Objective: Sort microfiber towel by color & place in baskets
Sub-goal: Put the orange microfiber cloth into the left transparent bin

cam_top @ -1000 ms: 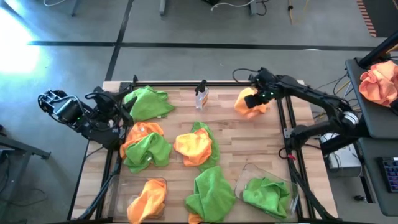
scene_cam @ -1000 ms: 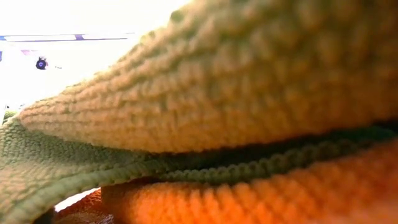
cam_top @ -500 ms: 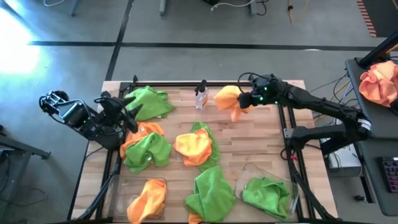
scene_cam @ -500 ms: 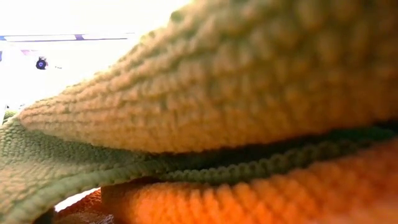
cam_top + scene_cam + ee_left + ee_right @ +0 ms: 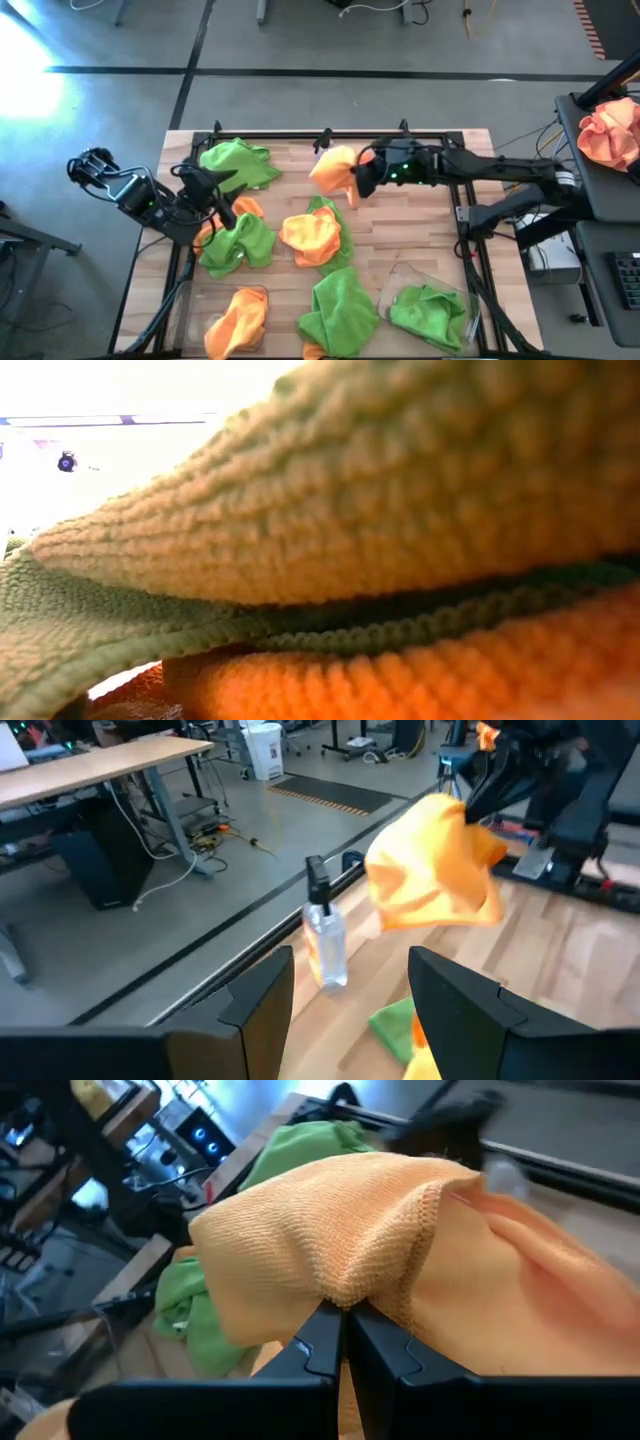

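My right gripper point(image 5: 360, 180) is over the far middle of the table, shut on an orange microfiber towel point(image 5: 334, 170) that hangs in the air. My left gripper point(image 5: 214, 190) stands open at the left, above an orange and green heap point(image 5: 235, 236), with nothing between its fingers point(image 5: 262, 1005). Loose towels lie on the wood: green point(image 5: 238, 163), orange point(image 5: 310, 236), green point(image 5: 340, 305). At the near edge, the left basket point(image 5: 190, 312) holds an orange towel point(image 5: 237, 318). The right basket point(image 5: 398, 270) holds a green one point(image 5: 428, 312). Towels pressed against the lens fill the low view point(image 5: 320, 510). My right gripper pinches a bunched fold of the orange towel point(image 5: 345, 1292) between its two fingertips point(image 5: 322, 1342). The fingers slant slightly down, coming from the table's right. The towel is lifted clear of the table and hangs slack from the fingers point(image 5: 435, 870).
A small clear spray bottle point(image 5: 325, 945) stands at the far edge, just beside the hanging towel. A black frame point(image 5: 300, 134) runs around the table. A peach-orange bundle point(image 5: 610, 135) lies on a side stand off to the right.
My right gripper has swung from the far right corner toward the table's left, rising and carrying the orange towel clear of the wood to the far middle. My left gripper has moved a little toward the table's middle, staying open.
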`<act>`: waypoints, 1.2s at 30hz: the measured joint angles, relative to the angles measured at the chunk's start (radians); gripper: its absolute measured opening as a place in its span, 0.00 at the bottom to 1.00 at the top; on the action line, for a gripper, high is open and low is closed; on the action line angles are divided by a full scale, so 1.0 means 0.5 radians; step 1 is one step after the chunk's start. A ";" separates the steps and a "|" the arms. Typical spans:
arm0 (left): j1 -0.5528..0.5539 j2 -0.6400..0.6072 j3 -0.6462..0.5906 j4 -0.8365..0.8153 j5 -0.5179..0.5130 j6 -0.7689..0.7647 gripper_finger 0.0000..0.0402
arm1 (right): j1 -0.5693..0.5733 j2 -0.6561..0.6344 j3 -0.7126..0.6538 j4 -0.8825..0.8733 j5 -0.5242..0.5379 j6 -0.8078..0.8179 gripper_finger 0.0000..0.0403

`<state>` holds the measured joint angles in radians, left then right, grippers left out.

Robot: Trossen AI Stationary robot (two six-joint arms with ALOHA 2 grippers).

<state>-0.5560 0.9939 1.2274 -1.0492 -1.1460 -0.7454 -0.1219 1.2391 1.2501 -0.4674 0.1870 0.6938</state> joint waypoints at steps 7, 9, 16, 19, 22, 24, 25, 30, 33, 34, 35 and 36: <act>0.006 0.210 0.000 0.450 0.010 0.097 0.45 | 0.085 0.322 0.409 -0.187 -0.003 -0.284 0.02; 0.021 0.281 0.001 0.592 0.012 0.130 0.45 | 0.088 0.401 0.549 -0.330 -0.003 -0.342 0.02; 0.096 0.521 0.167 0.685 0.013 0.176 0.45 | 0.132 0.581 0.919 -0.579 0.049 -0.545 0.02; 0.132 0.616 0.280 0.683 0.013 0.233 0.45 | 0.148 0.616 1.039 -0.574 0.065 -0.617 0.02; 0.163 0.703 0.391 0.675 0.027 0.308 0.45 | 0.170 0.647 1.137 -0.574 0.171 -0.682 0.02; 0.192 0.760 0.462 0.644 0.060 0.366 0.45 | 0.183 0.670 1.193 -0.577 0.211 -0.702 0.02; 0.205 0.788 0.493 0.613 0.073 0.378 0.45 | 0.190 0.683 1.219 -0.580 0.209 -0.709 0.02; 0.281 0.912 0.637 0.357 0.091 0.370 0.45 | 0.230 0.751 1.329 -0.588 0.207 -0.736 0.02; 0.307 0.957 0.680 0.263 0.092 0.367 0.45 | 0.266 0.800 1.391 -0.646 0.208 -0.738 0.02; 0.313 0.965 0.685 0.250 0.092 0.367 0.45 | 0.281 0.810 1.409 -0.657 0.208 -0.746 0.02; 0.322 0.970 0.686 0.247 0.094 0.367 0.45 | 0.296 0.822 1.423 -0.662 0.206 -0.759 0.02; 0.326 0.970 0.686 0.247 0.094 0.367 0.45 | 0.308 0.832 1.436 -0.660 0.206 -0.770 0.02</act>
<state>-0.3928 1.4787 1.5703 -0.9257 -1.0990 -0.5621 0.0322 1.6550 1.9681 -0.7973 0.2900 0.3090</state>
